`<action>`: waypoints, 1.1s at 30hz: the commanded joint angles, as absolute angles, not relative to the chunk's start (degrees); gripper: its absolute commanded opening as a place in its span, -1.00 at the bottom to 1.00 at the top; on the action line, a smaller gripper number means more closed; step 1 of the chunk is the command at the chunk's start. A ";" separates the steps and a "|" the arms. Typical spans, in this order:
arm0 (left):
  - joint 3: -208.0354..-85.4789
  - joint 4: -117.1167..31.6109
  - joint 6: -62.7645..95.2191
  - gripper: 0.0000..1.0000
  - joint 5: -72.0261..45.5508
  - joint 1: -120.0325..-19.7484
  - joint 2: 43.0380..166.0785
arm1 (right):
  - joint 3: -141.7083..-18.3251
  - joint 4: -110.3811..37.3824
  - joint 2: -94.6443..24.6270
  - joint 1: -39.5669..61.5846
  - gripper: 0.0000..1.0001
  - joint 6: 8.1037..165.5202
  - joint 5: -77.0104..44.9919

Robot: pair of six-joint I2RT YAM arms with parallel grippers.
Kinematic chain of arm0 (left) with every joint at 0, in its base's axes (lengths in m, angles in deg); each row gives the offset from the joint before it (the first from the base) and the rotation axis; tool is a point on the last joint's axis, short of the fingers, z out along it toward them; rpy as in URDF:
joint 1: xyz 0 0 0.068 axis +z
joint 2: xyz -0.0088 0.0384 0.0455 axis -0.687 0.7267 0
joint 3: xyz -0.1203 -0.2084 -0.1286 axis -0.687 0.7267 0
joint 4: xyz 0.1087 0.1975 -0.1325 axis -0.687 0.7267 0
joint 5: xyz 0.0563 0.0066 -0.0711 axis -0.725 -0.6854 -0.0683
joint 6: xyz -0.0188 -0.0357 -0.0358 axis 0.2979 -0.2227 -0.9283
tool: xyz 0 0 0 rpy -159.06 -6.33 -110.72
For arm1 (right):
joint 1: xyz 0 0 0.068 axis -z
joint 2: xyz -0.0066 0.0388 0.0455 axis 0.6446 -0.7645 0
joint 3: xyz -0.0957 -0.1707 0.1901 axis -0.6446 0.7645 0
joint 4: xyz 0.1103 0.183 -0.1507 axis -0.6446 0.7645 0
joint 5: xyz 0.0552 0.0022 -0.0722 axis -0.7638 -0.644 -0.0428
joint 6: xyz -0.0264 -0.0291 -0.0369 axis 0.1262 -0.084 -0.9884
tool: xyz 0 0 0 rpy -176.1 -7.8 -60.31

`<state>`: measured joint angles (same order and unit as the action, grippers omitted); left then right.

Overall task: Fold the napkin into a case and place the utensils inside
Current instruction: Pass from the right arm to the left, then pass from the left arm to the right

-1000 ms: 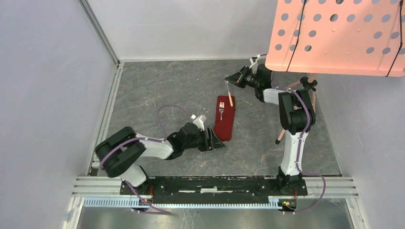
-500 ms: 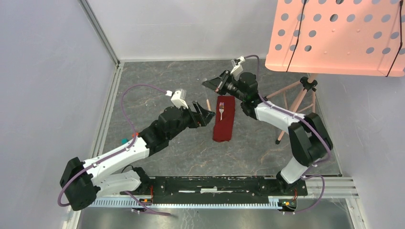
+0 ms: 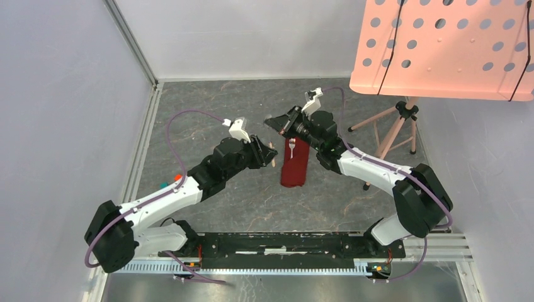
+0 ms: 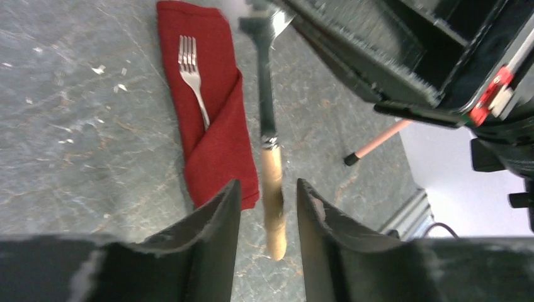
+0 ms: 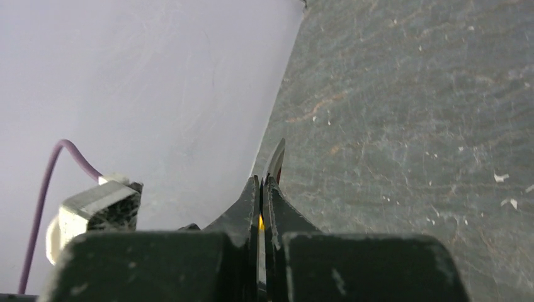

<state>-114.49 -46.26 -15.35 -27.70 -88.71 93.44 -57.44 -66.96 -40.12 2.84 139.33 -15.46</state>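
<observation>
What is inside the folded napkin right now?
The fork: its handle runs under a fold of the napkin, tines showing. The handle's end and anything deeper are covered.

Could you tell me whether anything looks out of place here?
Yes: the wooden-handled utensil hangs outside the case, pinched by its metal end in the right gripper, handle between the open fingers of the left gripper.

At mid-table, a folded dark red cloth napkin (image 3: 295,165), with 1 small silver metal fork (image 3: 292,149) on its far half, tines away from the arm bases. Just left of it, above the table, a wooden-handled metal utensil (image 4: 266,113): far end pinched in the right gripper (image 3: 275,123), handle in the gap between the 2 spread fingers of the left gripper (image 4: 267,189). At far right, a pink-legged tripod stand (image 3: 403,113).
</observation>
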 commanded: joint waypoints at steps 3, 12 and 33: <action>-112.68 -57.42 -17.17 -0.64 -13.75 -85.42 97.08 | -55.52 -68.15 -35.63 2.22 -0.97 137.52 -13.27; -106.52 -79.29 -28.06 -0.95 9.94 -75.53 99.45 | -51.72 -71.79 -32.15 5.70 0.15 125.15 -30.18; -104.02 -114.16 -47.74 -0.95 27.48 -72.48 109.59 | -44.36 -100.66 -34.98 10.83 -0.32 141.58 -55.49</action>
